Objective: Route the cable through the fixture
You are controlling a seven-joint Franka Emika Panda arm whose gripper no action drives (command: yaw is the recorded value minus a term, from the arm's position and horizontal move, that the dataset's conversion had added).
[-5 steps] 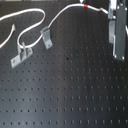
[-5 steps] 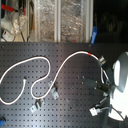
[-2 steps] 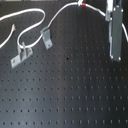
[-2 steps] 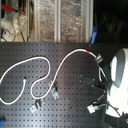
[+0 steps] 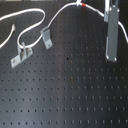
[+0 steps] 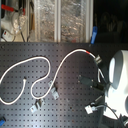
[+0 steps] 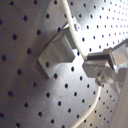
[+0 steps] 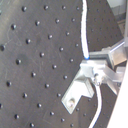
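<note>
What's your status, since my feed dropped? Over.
Gripper shut on cable near red band. Slack loops beside fixture. No obstruction seen.

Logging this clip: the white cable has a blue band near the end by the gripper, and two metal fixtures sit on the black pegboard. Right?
Not quite: the band on the cable is red, not blue, as the first exterior view shows. The two metal fixtures on the black pegboard are right.

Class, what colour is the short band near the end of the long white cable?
Red. The short band on the thin white flexible cable shows best in the first exterior view.
</note>
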